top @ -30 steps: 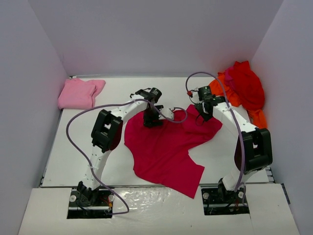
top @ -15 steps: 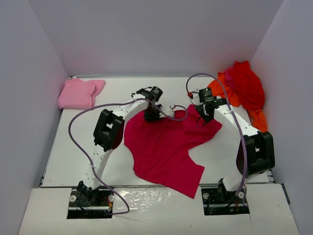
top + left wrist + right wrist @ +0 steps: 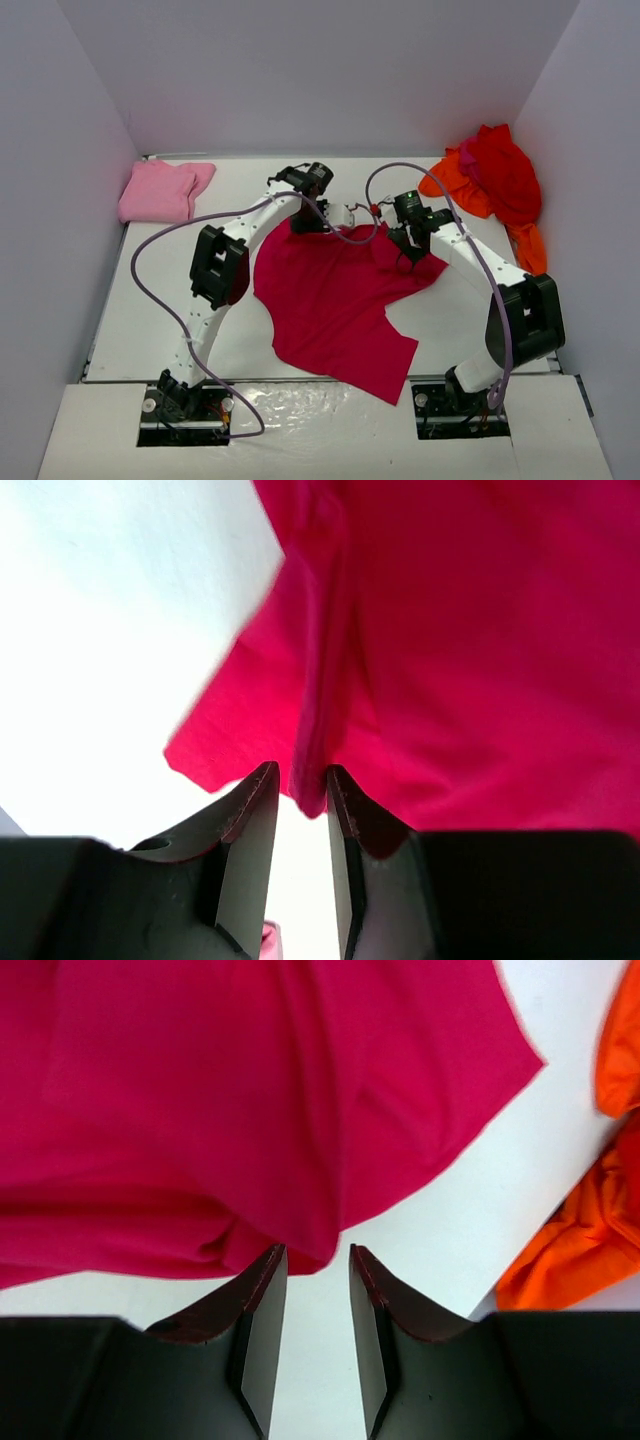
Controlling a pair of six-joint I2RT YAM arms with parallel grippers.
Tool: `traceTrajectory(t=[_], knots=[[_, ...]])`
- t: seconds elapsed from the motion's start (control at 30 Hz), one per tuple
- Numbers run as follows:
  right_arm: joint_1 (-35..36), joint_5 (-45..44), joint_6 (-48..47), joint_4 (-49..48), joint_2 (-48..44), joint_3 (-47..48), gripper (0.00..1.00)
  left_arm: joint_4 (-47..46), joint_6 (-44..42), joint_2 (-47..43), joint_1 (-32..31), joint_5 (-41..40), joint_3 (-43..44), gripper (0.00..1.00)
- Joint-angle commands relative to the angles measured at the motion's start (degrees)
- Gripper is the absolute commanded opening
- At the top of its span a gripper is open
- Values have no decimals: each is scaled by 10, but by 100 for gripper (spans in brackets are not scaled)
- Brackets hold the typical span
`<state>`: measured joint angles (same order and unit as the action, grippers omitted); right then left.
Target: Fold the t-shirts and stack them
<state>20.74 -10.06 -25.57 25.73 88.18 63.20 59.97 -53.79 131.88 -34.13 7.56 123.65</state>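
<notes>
White table (image 3: 150, 300), crimson-magenta t-shirt (image 3: 335, 300) spread across its middle, one corner trailing toward the bases. Left arm (image 3: 220, 265) arched forward, elbow high, wrist tipped down onto the shirt's far-left edge. Right arm (image 3: 520, 315) mirrored it at the far-right corner. Left gripper (image 3: 298, 772) was nearly closed, pinching a cloth ridge. Right gripper (image 3: 318, 1250) was likewise narrow, with bunched hem between its tips.

No readable text, labels, brands or numbers on anything in view.
</notes>
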Motion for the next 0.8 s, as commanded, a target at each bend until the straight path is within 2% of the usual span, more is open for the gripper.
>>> traceTrajectory(t=[0.0,0.37,0.43,0.47,0.57,0.77], knots=[[44,48,-27,63,6,-35,22,29,11,-56,-18,-23,37,24],[68,62,-28,62,63,-49,24,48,44,-9,-40,-41,78,25],[69,61,-27,54,61,-48,25,47,47,-5,-43,-40,78,33],[69,58,-26,51,59,-48,25,47,48,-5,-46,-38,78,41],[68,50,-32,45,38,-52,28,54,57,-16,-49,-6,74,79],[64,36,-29,30,28,-57,28,2,77,-34,-56,17,22,78]])
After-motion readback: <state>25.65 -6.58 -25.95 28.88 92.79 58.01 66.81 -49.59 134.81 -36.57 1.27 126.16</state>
